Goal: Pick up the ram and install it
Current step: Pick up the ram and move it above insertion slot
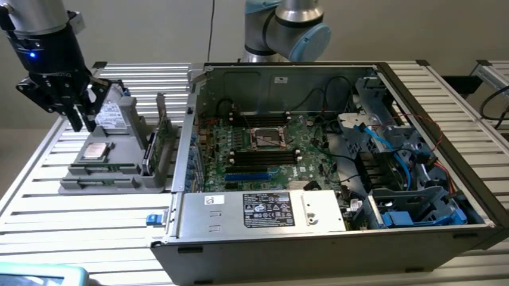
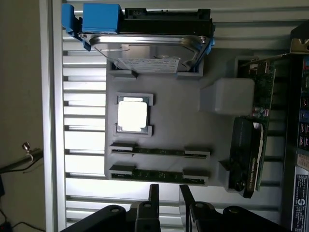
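Two ram sticks, thin green boards, sit edge-up in the slots of a grey holder tray (image 2: 169, 123): one (image 2: 159, 151) and a second (image 2: 159, 175) closest to my fingers. My gripper (image 2: 170, 200) hangs above the tray's edge just past that second stick, open, with nothing between its black fingers (image 2: 153, 198). In the exterior view the gripper (image 1: 82, 124) hovers over the tray (image 1: 119, 176) at the exterior view's left, beside the open computer case (image 1: 334, 149).
The tray also holds a silver processor (image 2: 132, 115), a hard drive in a blue-tabbed carrier (image 2: 149, 46) and a tall green expansion card (image 2: 253, 145). Inside the case lies the motherboard with black memory slots (image 1: 263, 158) flanking the processor socket (image 1: 266, 139). Cables crowd the case's right side.
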Robot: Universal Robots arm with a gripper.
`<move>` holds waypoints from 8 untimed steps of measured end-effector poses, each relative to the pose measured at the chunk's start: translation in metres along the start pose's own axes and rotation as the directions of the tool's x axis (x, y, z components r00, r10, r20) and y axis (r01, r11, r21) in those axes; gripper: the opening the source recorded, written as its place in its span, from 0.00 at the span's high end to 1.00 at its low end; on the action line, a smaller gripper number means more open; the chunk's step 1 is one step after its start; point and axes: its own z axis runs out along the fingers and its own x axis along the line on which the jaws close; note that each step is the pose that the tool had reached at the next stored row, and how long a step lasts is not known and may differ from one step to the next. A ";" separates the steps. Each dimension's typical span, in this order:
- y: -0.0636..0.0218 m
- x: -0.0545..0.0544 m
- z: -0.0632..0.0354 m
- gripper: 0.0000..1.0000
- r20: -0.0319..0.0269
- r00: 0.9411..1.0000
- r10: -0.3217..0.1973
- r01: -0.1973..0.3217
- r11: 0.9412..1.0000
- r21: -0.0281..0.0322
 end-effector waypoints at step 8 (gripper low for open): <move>0.0001 0.000 0.0010 0.69 0.009 0.990 -0.139 0.139 0.990 0.009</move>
